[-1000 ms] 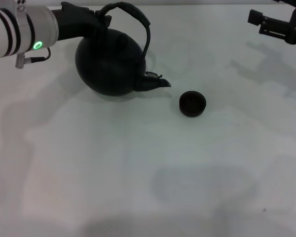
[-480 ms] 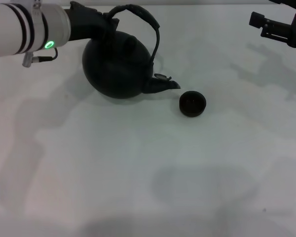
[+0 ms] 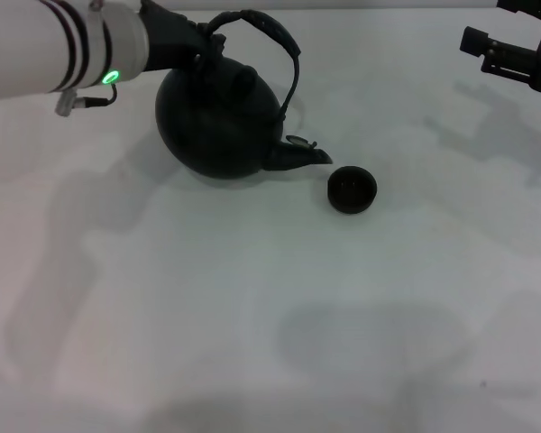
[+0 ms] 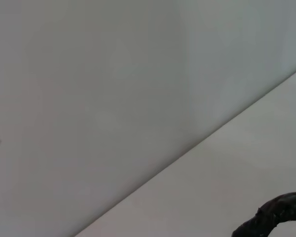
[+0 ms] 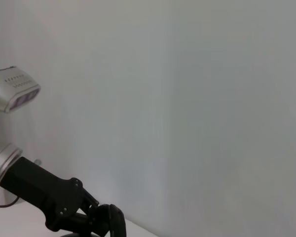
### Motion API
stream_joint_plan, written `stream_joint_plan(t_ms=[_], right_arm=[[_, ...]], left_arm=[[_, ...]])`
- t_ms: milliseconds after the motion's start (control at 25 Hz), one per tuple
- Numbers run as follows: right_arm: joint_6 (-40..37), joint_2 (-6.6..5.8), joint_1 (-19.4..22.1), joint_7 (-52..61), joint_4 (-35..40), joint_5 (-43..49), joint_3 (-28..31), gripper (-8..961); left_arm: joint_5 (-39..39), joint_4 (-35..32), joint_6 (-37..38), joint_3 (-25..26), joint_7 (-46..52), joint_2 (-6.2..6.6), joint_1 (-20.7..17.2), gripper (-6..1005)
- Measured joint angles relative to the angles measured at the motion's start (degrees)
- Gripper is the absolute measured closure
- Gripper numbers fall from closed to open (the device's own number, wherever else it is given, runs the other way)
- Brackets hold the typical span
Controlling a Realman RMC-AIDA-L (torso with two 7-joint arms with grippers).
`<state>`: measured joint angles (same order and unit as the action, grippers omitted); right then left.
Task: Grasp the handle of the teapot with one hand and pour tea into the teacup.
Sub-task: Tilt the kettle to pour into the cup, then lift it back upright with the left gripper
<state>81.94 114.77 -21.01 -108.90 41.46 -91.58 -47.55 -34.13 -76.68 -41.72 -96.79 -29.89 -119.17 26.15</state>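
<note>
The matte black teapot hangs tilted over the white table, its short spout pointing right, just left of the teacup. My left gripper comes in from the upper left and is shut on the left end of the arched handle. A piece of the handle also shows in the left wrist view. The tiny dark teacup stands upright on the table, right of the spout. My right gripper is parked high at the far right, away from both.
The white table stretches wide in front of the pot and cup. The right wrist view shows my left arm far off against a plain wall.
My left arm has carried the teapot to the right, so the spout tip is now closer to the teacup. The cup and the right arm have not moved.
</note>
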Motion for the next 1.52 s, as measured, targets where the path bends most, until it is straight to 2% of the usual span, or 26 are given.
stream_joint_plan(t_ms=[280,680,1040,1520], right_arm=[[0.00,-0.02,-0.06,0.02,0.02,0.02,0.00,77],[-0.29,-0.15,-0.08,0.01,0.02,0.08,0.00,77],[-0.37,-0.17,-0.02,-0.07,0.02,0.01,0.00,76],[-0.35,-0.16,0.10,-0.30,-0.15,-0.01,0.16,76]], left_arm=[[3.91,-0.05,-0.18,-1.58,4.16,0.01,1.63,860],[5.27,-0.37,-1.67,-2.75,4.84,0.01,3.13,860],[10.84,-2.13,-4.42,-5.11,8.80,-0.02,4.73,861],[12.82,-3.80,-8.34,-5.67,8.98,-0.01,6.39,861]])
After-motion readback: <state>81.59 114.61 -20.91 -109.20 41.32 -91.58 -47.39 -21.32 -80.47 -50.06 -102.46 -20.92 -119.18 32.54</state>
